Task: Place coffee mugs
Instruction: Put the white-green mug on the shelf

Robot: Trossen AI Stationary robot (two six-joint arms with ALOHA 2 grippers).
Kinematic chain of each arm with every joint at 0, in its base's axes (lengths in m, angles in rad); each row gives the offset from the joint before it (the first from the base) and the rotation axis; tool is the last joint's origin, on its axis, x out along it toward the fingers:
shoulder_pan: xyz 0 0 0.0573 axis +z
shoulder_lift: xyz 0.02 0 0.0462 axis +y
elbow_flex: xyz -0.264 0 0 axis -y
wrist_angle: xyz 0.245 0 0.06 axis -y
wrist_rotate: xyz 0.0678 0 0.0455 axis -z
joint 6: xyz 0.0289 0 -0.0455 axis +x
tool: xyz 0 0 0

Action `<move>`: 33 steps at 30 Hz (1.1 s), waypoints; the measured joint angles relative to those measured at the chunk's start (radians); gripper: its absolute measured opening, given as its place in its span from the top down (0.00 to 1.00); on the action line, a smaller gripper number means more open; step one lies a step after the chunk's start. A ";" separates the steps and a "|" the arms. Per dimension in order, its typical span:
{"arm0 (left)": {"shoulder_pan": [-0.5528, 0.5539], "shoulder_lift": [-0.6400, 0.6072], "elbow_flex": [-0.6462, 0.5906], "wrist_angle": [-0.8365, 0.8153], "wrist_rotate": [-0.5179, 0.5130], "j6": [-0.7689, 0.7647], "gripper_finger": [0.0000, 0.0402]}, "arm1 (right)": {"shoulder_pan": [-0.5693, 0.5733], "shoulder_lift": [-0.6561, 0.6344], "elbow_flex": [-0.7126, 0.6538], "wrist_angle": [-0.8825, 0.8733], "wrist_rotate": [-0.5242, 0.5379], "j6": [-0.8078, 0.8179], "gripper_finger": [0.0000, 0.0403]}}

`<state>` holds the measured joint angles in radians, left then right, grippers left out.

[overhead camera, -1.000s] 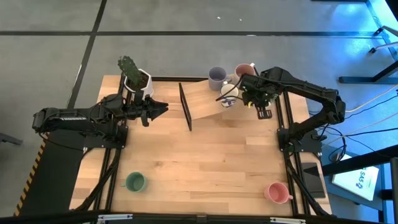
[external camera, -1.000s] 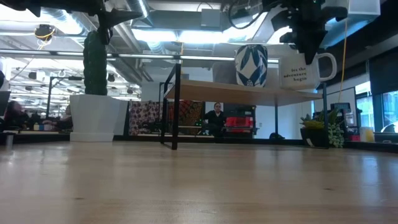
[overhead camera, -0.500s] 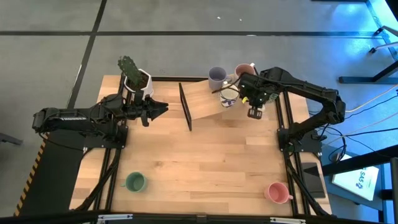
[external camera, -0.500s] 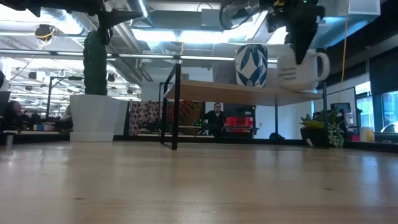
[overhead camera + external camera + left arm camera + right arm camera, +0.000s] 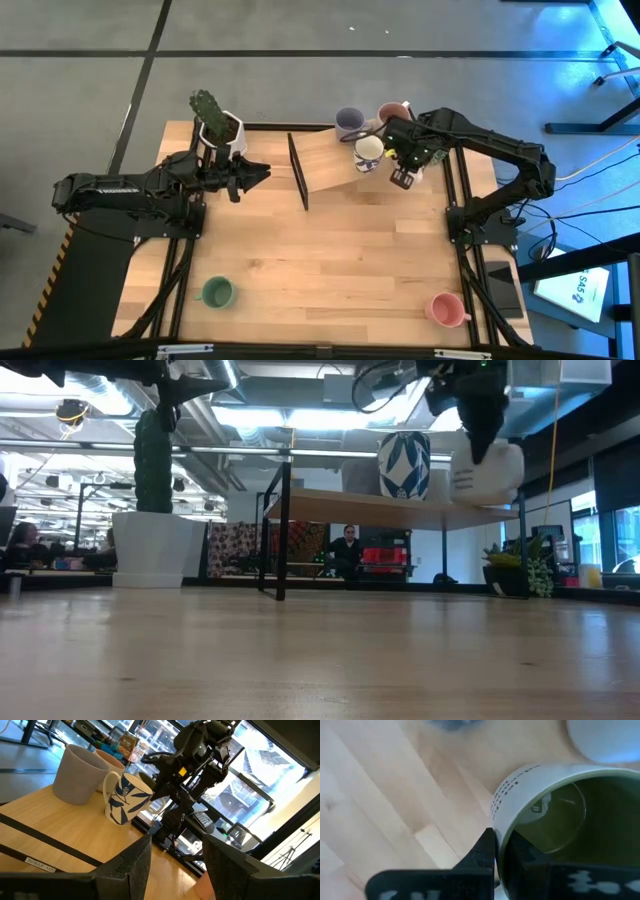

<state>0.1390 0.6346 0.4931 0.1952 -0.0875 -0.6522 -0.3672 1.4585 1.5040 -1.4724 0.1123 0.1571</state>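
My right gripper (image 5: 478,435) comes down from above, shut on a white mug with dark lettering (image 5: 487,472) and an olive-green inside (image 5: 555,825). This mug sits at the right end of the raised wooden shelf (image 5: 330,165), beside a white mug with a blue leaf pattern (image 5: 403,464). In the high view my arm mostly covers the held mug. A lavender mug (image 5: 349,122) and a mauve mug (image 5: 392,113) stand behind them. A teal mug (image 5: 217,292) and a pink mug (image 5: 445,308) stand on the table near its near edge. My left gripper (image 5: 258,172) waits open, left of the shelf. My right gripper pinches the lettered mug's rim (image 5: 501,837), with one finger (image 5: 484,851) outside the wall and the other inside the cup. The fingers come from above, pointing down. The mug is tilted, with its base at the level of the shelf top; whether it rests there I cannot tell.
A white pot with a cactus (image 5: 220,130) stands at the far left, right behind my left gripper. The shelf's dark leg frame (image 5: 297,172) stands on the table's far half. Bare wood spreads across the middle (image 5: 330,260). People sit in the room beyond (image 5: 348,546).
My right gripper has moved toward the table's left, along the shelf's right end. The lettered mug has tipped and turned in the hold: its handle, which stuck out to the right in the low view, no longer shows.
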 joint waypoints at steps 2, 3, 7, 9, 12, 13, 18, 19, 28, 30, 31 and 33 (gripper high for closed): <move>0.000 0.000 0.000 0.000 0.000 0.000 0.58 | 0.000 0.000 0.000 0.002 0.001 0.050 1.00; 0.000 0.000 0.000 0.000 0.000 0.000 0.58 | 0.000 0.000 0.000 0.015 0.002 0.077 1.00; 0.000 0.000 0.000 0.000 -0.001 -0.001 0.58 | 0.000 0.000 0.000 0.077 0.017 0.150 1.00; 0.000 0.000 0.000 0.000 -0.003 -0.001 0.58 | 0.000 0.000 0.000 0.094 0.016 0.174 1.00; 0.000 0.000 0.000 0.000 -0.005 -0.022 0.58 | -0.001 0.000 0.000 0.122 0.016 0.208 1.00; 0.000 0.000 0.000 0.000 -0.005 -0.026 0.58 | -0.002 0.000 0.000 0.108 0.015 0.215 1.00; 0.000 0.000 0.000 0.000 -0.005 -0.027 0.58 | -0.002 0.006 0.000 0.097 0.019 0.240 1.00; 0.000 0.000 0.000 0.000 -0.005 -0.027 0.58 | -0.002 0.011 0.000 0.088 0.019 0.242 1.00; 0.000 0.000 0.000 0.003 0.001 -0.029 0.58 | -0.008 0.054 0.006 0.106 0.041 0.224 0.95; 0.000 0.000 0.000 0.003 0.002 -0.030 0.58 | -0.008 0.054 0.005 0.113 0.046 0.204 0.95; 0.000 0.000 0.000 0.003 0.002 -0.030 0.58 | -0.007 0.055 0.005 0.115 0.055 0.202 0.95; 0.000 0.000 0.000 0.004 0.002 -0.030 0.58 | -0.006 0.057 0.007 0.112 0.079 0.202 0.95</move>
<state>0.1390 0.6346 0.4931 0.1989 -0.0853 -0.6819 -0.3737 1.5153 1.5105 -1.3600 0.1908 0.3586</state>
